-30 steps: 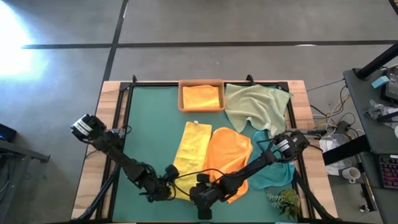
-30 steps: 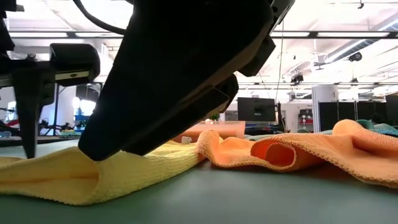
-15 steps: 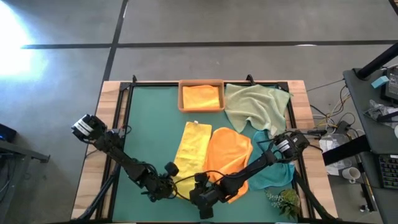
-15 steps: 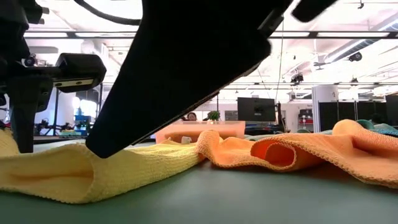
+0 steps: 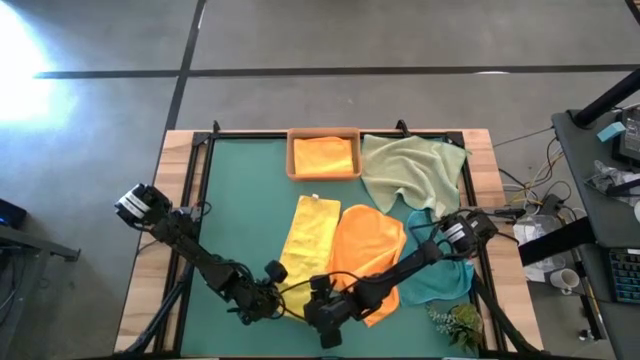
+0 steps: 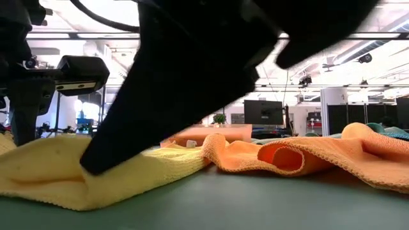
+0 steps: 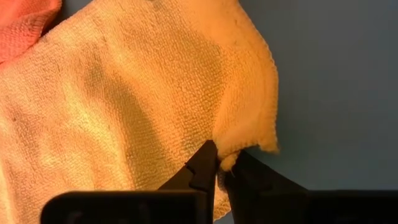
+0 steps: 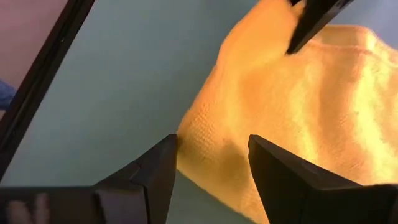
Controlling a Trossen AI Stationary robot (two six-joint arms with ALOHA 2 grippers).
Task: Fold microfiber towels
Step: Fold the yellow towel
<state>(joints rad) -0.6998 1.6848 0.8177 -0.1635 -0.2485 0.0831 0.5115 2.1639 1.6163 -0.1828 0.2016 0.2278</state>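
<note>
Dark green mat [image 5: 240, 200] on a wood-edged table [image 5: 180, 160], grey concrete floor around; low view looks into an open office with monitors and ceiling strip lights. Yellow towel [image 5: 312, 240], nubby microfiber weave, lies as a long strip mid-table, long axis running from the near edge toward the small wooden tray [image 5: 323, 176]. Left gripper [image 7: 221, 172] is clamped on its near corner, edge bunched between the tips. Right gripper [image 8: 211, 165] partly open, straddling the other near corner, nothing held. Crumpled orange towel [image 5: 368, 250] touching the yellow one's right side; pale green towel [image 5: 412, 172] and teal towel [image 5: 442, 282] further right; folded orange one in the tray
</note>
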